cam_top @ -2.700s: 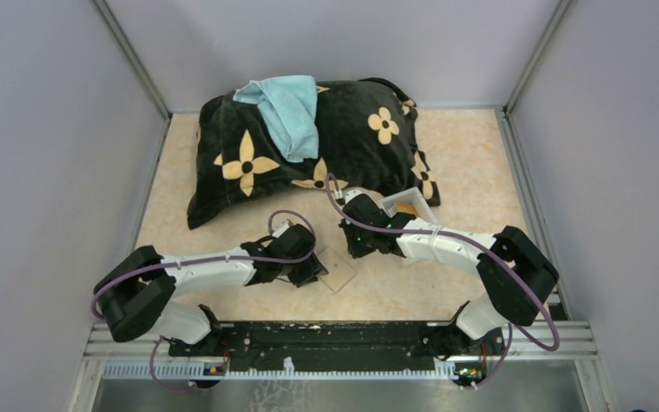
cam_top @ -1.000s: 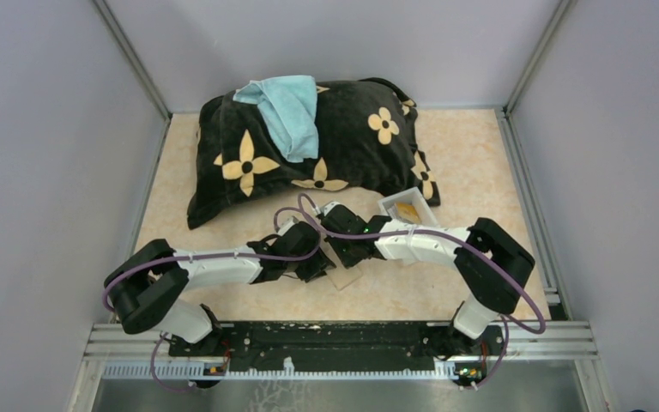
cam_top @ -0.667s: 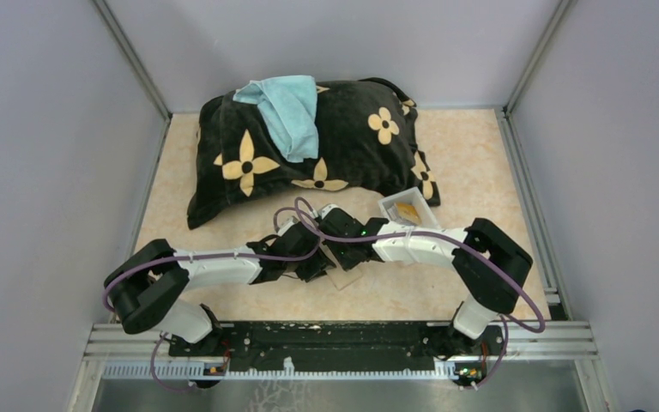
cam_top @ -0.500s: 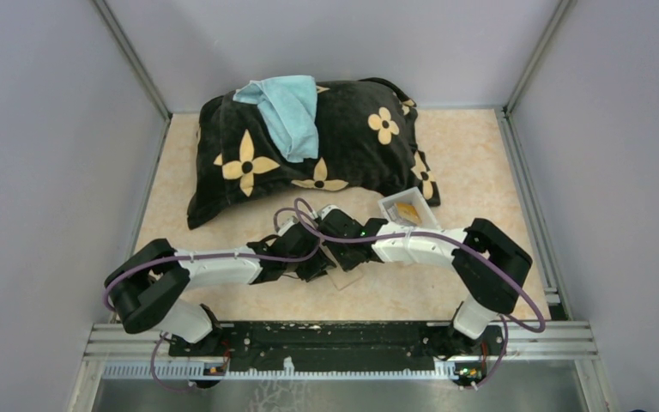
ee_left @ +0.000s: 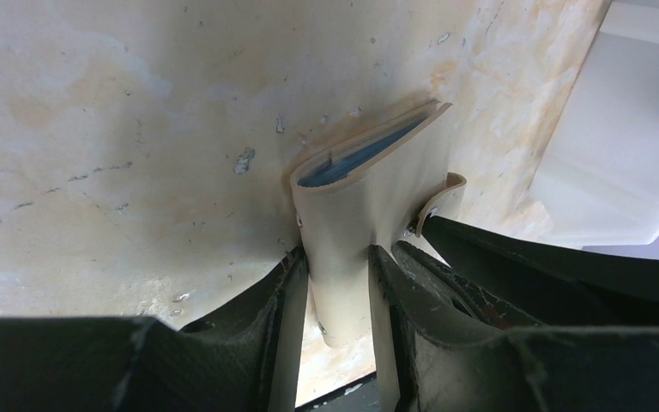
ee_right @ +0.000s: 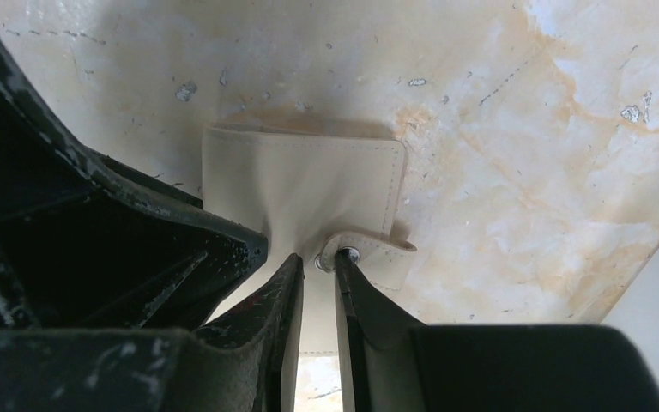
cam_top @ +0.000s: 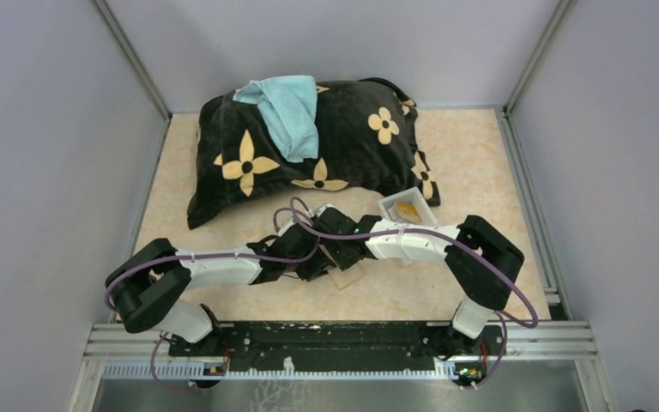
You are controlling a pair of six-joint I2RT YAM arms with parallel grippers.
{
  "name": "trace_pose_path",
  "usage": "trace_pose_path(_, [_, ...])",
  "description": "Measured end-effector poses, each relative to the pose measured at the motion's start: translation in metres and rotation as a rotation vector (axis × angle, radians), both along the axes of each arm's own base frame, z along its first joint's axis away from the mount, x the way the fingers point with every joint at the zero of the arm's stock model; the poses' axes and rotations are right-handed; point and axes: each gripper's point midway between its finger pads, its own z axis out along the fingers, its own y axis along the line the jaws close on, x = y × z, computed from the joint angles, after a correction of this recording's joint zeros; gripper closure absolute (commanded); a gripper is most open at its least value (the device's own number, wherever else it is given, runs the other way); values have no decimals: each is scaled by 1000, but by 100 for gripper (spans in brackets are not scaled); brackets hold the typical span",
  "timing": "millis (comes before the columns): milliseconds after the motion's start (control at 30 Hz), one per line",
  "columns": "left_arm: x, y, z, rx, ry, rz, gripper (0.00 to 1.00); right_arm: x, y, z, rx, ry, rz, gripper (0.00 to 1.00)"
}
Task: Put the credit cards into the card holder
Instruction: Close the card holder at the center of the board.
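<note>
The holder (ee_left: pixel 343 223) is pinched by the left hand (ee_left: pixel 339 256) at the worktop's (cam_top: pixel 472 163) near-middle edge, with a dark card (ee_left: pixel 356 159) seen inside. The right hand (ee_right: pixel 319 262) is narrowly spread at the tab (ee_right: pixel 373 255). A gold card (cam_top: pixel 408 210) seems left in the tray (cam_top: pixel 388 204).

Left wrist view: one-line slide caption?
Left gripper pinches the tan card holder, a dark blue card edge showing inside its fold.
</note>
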Motion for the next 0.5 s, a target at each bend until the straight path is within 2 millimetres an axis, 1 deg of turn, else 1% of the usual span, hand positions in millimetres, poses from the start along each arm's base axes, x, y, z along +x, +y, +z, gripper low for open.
trace_pose_path(333, [1, 1, 0, -7, 3, 2, 60, 2, 1, 0, -14, 4, -5, 80])
trace_pose_path(500, [1, 1, 0, -9, 3, 3, 61, 2, 1, 0, -18, -2, -6, 85])
